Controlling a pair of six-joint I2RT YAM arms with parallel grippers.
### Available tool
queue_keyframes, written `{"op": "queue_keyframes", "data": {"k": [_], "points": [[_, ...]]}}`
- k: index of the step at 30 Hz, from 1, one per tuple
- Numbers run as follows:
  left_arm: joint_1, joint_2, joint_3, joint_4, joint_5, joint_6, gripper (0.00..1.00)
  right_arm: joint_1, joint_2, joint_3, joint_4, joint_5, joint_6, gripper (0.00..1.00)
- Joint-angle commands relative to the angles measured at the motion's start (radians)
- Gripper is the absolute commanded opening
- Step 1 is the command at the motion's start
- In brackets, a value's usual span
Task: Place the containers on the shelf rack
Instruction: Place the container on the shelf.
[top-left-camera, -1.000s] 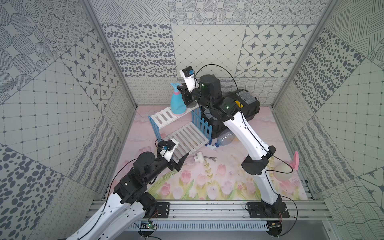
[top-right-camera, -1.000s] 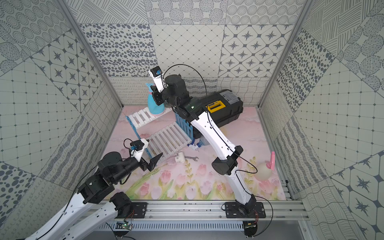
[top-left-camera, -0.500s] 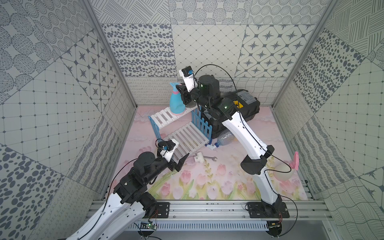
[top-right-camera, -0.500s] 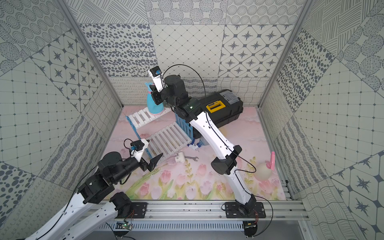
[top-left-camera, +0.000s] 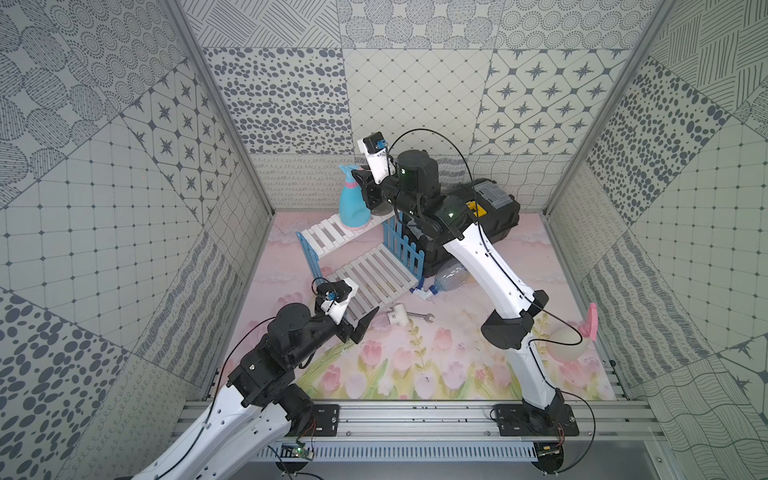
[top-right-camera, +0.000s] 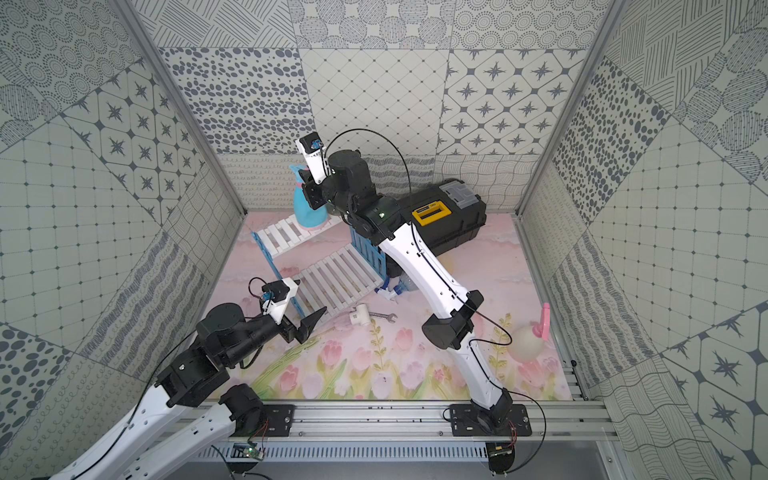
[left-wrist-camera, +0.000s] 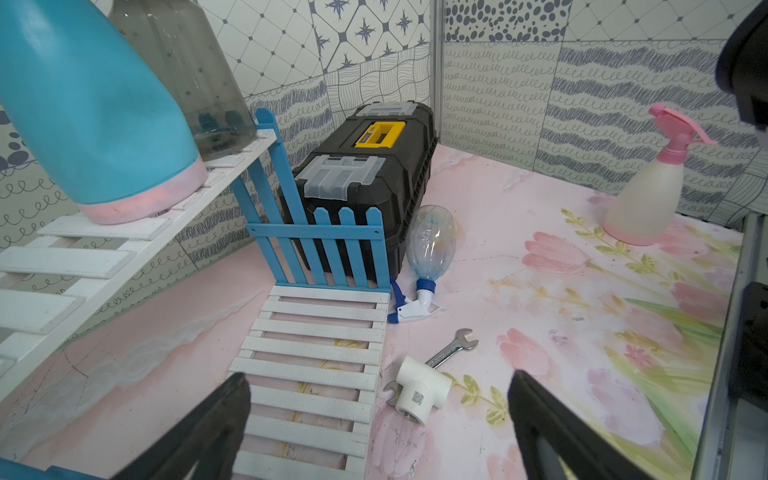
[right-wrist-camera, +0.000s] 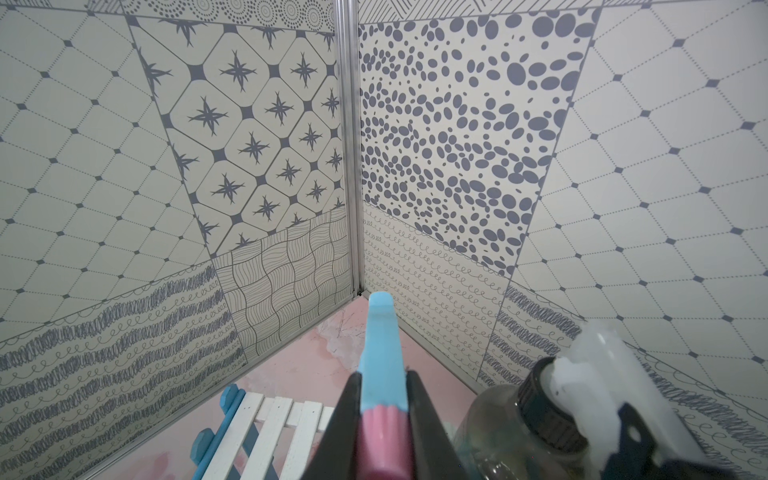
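Observation:
The light blue spray bottle (top-left-camera: 353, 208) (left-wrist-camera: 95, 116) stands on the top tier of the shelf rack (top-left-camera: 328, 235) (top-right-camera: 286, 232). My right gripper (top-left-camera: 363, 193) (right-wrist-camera: 383, 374) is shut on its blue head (right-wrist-camera: 380, 345) just above the pink collar. The smoky grey bottle (left-wrist-camera: 199, 75) (right-wrist-camera: 511, 428) stands on the same tier beside it. A clear bottle (top-left-camera: 446, 278) (left-wrist-camera: 430, 241) lies on the mat against the rack's blue fence. The cream bottle (top-left-camera: 567, 349) (left-wrist-camera: 644, 191) stands at the right wall. My left gripper (top-left-camera: 357, 328) (left-wrist-camera: 378, 376) hovers open and empty over the lower tier's front end.
A black toolbox (top-left-camera: 490, 212) (left-wrist-camera: 365, 166) with a yellow latch sits behind the rack. A white pipe fitting (top-left-camera: 397, 316) (left-wrist-camera: 422, 386) and a wrench (top-left-camera: 422, 316) (left-wrist-camera: 453, 349) lie on the mat by the lower tier. Patterned walls close in on three sides.
My right gripper and the light blue bottle have shifted very slightly left on the top tier. The left arm has not moved.

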Motion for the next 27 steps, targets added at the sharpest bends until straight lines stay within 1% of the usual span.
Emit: {"op": "queue_keyframes", "data": {"k": [1, 4, 12, 14, 15, 17, 18, 23, 27], "points": [[0.006, 0.001, 0.002, 0.045, 0.015, 0.013, 0.99, 0.004, 0.009, -0.018, 0.004, 0.006, 0.005, 0.27], [0.006, 0.001, 0.002, 0.044, 0.015, 0.013, 0.99, 0.006, 0.002, -0.022, 0.006, 0.008, 0.005, 0.39], [0.007, -0.002, 0.000, 0.034, 0.017, 0.008, 0.99, 0.014, -0.046, -0.065, 0.006, 0.016, 0.005, 0.66], [0.006, -0.003, -0.001, 0.033, 0.020, 0.003, 0.99, 0.018, -0.081, -0.093, 0.006, 0.014, 0.005, 0.83], [0.006, -0.005, -0.002, 0.034, 0.024, 0.001, 0.99, 0.019, -0.096, -0.111, 0.006, 0.007, 0.005, 0.88], [0.006, -0.004, -0.005, 0.034, 0.032, -0.003, 0.99, 0.022, -0.148, -0.158, 0.006, -0.007, 0.010, 0.95], [0.008, -0.002, -0.007, 0.034, 0.036, -0.007, 0.99, 0.022, -0.186, -0.184, 0.006, -0.015, 0.013, 0.97], [0.006, 0.003, -0.014, 0.032, 0.052, -0.015, 0.99, 0.024, -0.333, -0.341, 0.007, -0.029, 0.027, 0.97], [0.007, 0.005, -0.020, 0.040, 0.055, -0.015, 0.99, 0.024, -0.472, -0.515, 0.010, -0.043, 0.047, 0.97]]}}
